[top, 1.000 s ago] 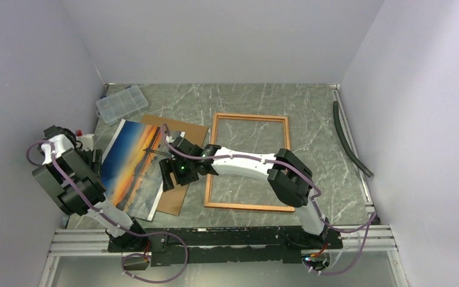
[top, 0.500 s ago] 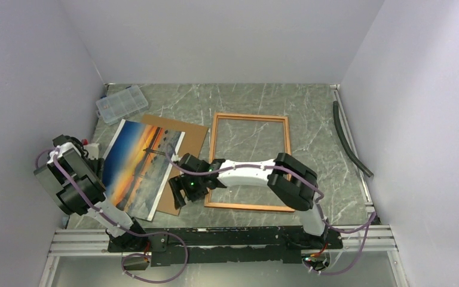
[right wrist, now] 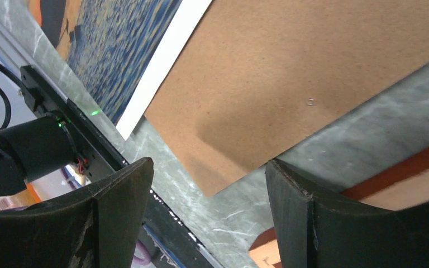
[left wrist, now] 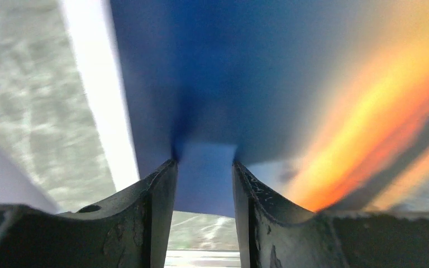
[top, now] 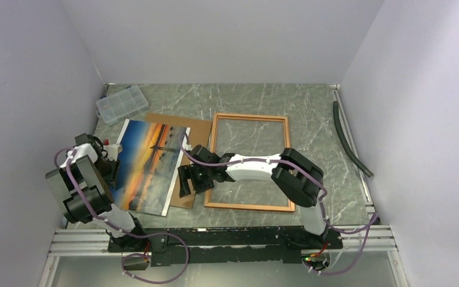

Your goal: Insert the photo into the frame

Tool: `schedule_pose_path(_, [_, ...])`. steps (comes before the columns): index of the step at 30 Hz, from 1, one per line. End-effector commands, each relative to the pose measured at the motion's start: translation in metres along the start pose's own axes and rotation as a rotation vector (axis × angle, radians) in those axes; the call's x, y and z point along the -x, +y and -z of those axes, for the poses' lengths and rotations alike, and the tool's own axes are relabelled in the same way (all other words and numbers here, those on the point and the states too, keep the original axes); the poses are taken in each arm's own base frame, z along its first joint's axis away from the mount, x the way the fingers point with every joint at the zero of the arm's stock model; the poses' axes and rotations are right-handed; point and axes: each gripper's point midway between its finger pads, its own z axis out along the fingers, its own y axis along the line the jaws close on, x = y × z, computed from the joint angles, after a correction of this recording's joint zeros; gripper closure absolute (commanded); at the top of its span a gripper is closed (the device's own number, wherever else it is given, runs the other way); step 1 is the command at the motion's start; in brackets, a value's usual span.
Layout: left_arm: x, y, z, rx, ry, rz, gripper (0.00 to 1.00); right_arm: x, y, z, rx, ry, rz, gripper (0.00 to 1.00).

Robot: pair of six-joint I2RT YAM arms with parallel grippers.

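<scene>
Soft, even light filled the top view; in the left wrist view the photo (left wrist: 246,72) was blurred, perhaps from closeness.

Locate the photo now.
Top view: the photo lies left of the frame, partly over the brown backing board, its lower left part under the left gripper.

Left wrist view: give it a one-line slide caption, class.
Left end effector is over the sunset photo at its blue edge, marbled table beyond.
</scene>
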Motion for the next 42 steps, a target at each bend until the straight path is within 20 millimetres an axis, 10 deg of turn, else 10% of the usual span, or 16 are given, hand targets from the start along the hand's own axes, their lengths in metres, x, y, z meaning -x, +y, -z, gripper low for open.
schedule_pose_path(1, [0.004,-0.049,0.025,-0.204,-0.01,0.013,0.53,0.019,-0.009,0.011,-0.027,-0.08,-0.026,0.23])
schedule_pose_path(9, [0.041,0.001,0.087,-0.062,-0.143,0.002,0.44,0.02,-0.015,0.012,-0.058,-0.074,-0.031,0.23])
schedule_pose_path(14, [0.039,0.053,0.058,0.087,-0.107,0.057,0.35,0.02,-0.008,0.027,-0.064,-0.109,-0.039,0.23])
schedule_pose_path(20, [0.023,0.07,0.017,0.133,-0.032,0.134,0.25,0.007,-0.002,0.042,-0.065,-0.125,-0.043,0.22])
schedule_pose_path(42, [-0.037,-0.014,-0.001,-0.05,0.031,0.057,0.47,-0.019,0.037,0.049,0.124,-0.084,-0.275,0.22])
